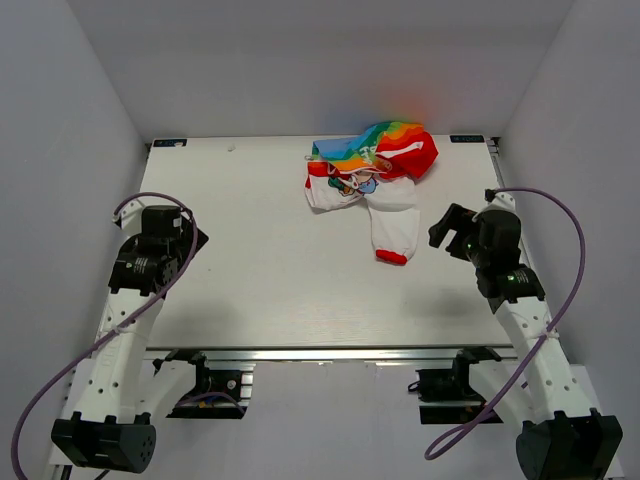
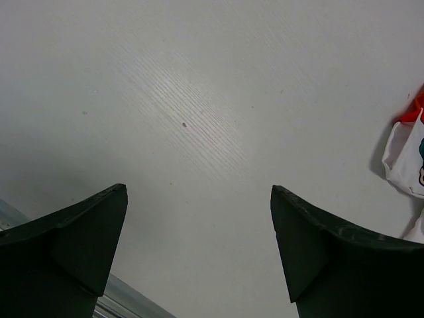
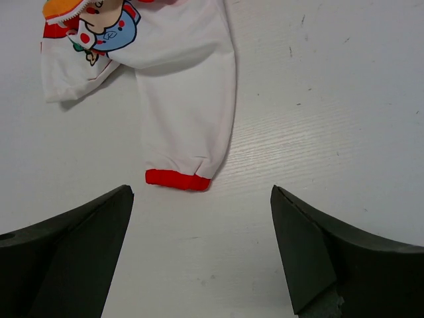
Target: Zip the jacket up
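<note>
The jacket (image 1: 372, 165) lies crumpled at the back right of the table, its rainbow half and red hood bunched on top. A white sleeve with a red cuff (image 1: 392, 255) stretches toward the front. The right wrist view shows that sleeve (image 3: 189, 99), its cuff (image 3: 177, 179) and the cartoon print (image 3: 106, 30). My right gripper (image 1: 448, 228) is open and empty, just right of the cuff; in its own view (image 3: 199, 252) the cuff lies just ahead of it. My left gripper (image 1: 190, 240) is open and empty over bare table at the left (image 2: 199, 252). A bit of the jacket (image 2: 409, 156) shows at that view's right edge.
The table (image 1: 270, 280) is white, with walls on three sides. A metal rail (image 1: 320, 353) runs along its near edge. Purple cables (image 1: 560, 260) loop from both arms.
</note>
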